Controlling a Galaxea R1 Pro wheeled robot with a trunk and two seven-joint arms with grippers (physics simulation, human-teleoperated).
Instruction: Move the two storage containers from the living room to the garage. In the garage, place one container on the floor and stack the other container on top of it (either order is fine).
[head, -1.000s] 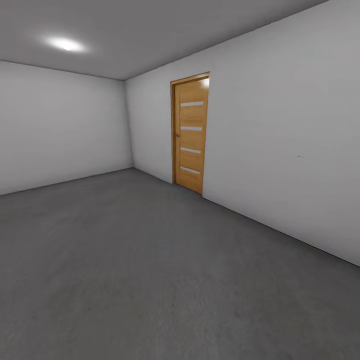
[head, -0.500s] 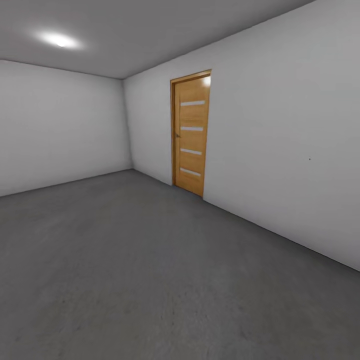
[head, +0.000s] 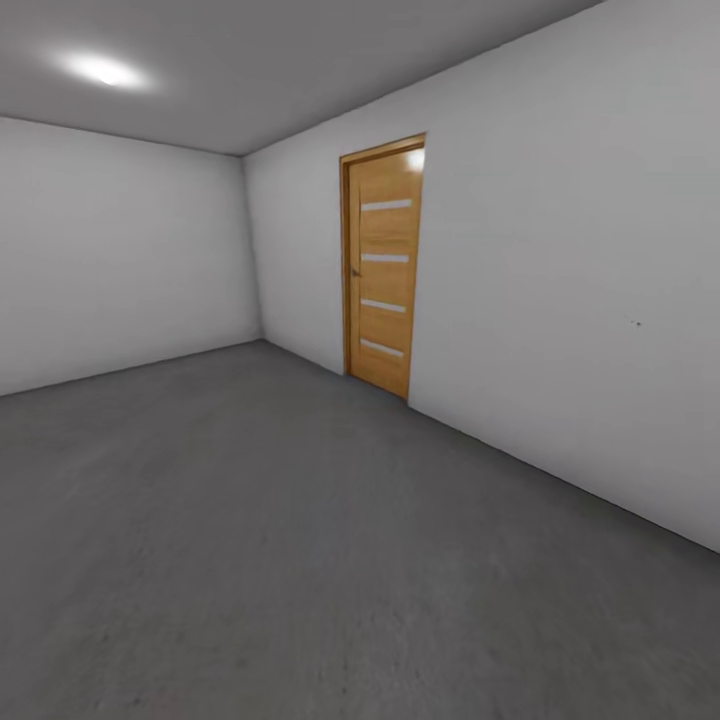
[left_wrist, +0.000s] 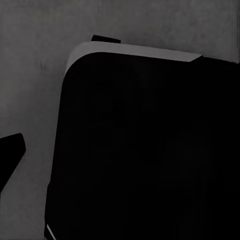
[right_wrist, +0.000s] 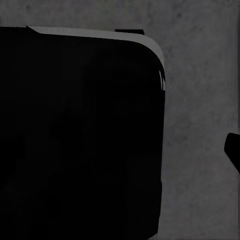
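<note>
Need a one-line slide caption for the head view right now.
Bare garage: dark grey concrete floor, white walls, a closed wooden door in the right-hand wall, one ceiling light lit.

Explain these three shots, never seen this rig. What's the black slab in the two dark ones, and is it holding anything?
It is a simulated wheeled robot with two arms, driven remotely by a person. The bright picture comes from its head camera: a bare room with white walls, a dark grey concrete floor, a closed wooden door and a ceiling light. The two dark pictures come from cameras near each gripper, pointing down. The black slab with rounded corners looks like part of the robot's own body, probably its base, with the same grey floor around it. A dark tip at the edge of each wrist picture may be a finger, but I cannot tell whether the grippers are open. No bin appears anywhere, nothing visibly held.
</note>
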